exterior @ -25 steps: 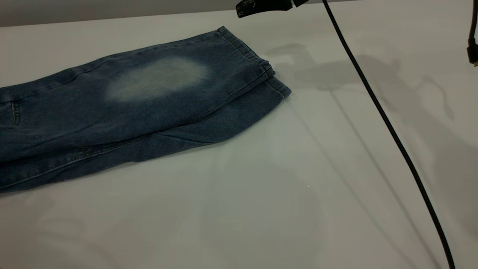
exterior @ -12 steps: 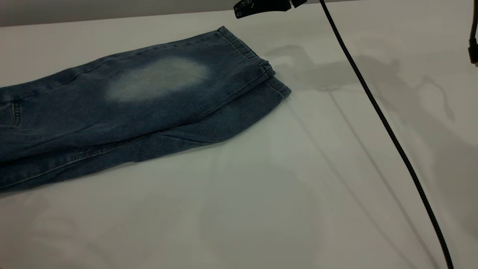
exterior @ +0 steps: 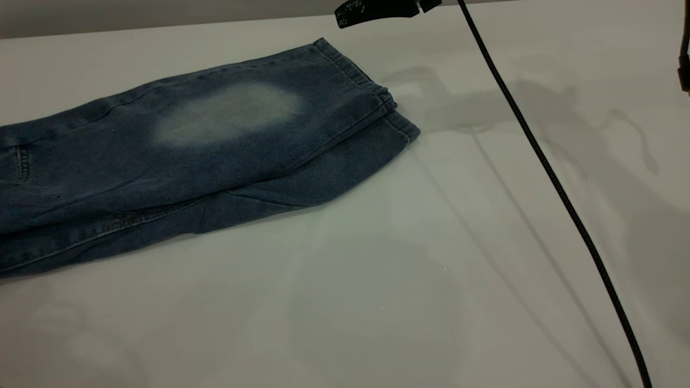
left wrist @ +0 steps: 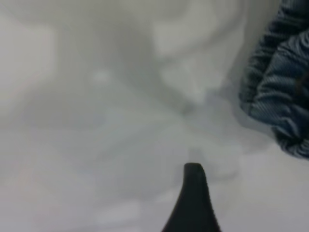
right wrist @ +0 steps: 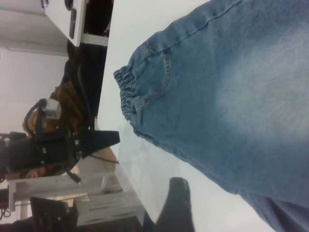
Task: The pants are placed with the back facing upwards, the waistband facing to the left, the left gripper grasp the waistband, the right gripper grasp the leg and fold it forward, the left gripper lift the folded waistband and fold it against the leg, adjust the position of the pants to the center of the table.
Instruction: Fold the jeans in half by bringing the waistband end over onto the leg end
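The blue denim pants (exterior: 135, 178) lie folded lengthwise on the left half of the white table (exterior: 431, 280), both hems stacked at the right. On top is the leg (exterior: 232, 113) with its faded patch. The ruffled waistband (right wrist: 126, 99) is out of the exterior view. My left gripper (left wrist: 236, 198) hovers low over bare table beside the waistband (left wrist: 282, 96), open and empty, with one finger (left wrist: 193, 193) showing. My right gripper (right wrist: 217, 203) hangs high over the pants, open and empty. Only a black edge of it (exterior: 377, 8) shows at the top of the exterior view.
A black cable (exterior: 544, 161) slants across the right side of the table from top to bottom. Another dark part (exterior: 683, 70) hangs at the right edge. Beyond the waistband end, the left arm (right wrist: 63, 147) stands over the table's edge, with furniture behind.
The black edge of my right gripper and its cable have drifted slightly left at the top of the exterior view. The pants have not moved.
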{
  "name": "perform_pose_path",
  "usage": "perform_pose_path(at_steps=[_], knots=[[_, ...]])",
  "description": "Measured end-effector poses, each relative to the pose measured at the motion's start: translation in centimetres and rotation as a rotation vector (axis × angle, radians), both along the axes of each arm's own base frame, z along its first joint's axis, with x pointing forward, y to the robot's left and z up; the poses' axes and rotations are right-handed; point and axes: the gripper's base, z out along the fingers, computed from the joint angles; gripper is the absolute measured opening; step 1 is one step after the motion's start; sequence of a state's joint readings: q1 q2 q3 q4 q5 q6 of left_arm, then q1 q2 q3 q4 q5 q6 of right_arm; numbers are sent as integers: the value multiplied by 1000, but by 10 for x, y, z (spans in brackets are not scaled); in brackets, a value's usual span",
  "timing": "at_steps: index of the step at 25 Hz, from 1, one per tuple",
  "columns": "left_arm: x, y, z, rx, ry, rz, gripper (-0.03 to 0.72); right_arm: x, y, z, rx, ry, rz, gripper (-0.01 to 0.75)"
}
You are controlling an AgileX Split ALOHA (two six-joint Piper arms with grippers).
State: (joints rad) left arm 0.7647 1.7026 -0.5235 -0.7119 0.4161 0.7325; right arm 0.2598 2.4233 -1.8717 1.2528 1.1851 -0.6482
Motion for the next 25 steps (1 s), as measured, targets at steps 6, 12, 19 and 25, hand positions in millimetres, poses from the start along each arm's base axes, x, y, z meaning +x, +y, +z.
perform_pose_path(at_steps=[6, 12, 19, 25], knots=[[1, 2, 0, 25, -7, -6, 632, 0, 0, 0, 0, -7, 3, 563], [2, 10, -1, 102, -14, 19, 690, 0, 0, 0, 0, -16, 7, 556], [5, 3, -24, -41, 10, 32, 689, 0, 0, 0, 1, -33, 15, 554], [17, 1, -24, -83, -102, 26, 669, 0, 0, -1, -5, -34, 18, 553]])
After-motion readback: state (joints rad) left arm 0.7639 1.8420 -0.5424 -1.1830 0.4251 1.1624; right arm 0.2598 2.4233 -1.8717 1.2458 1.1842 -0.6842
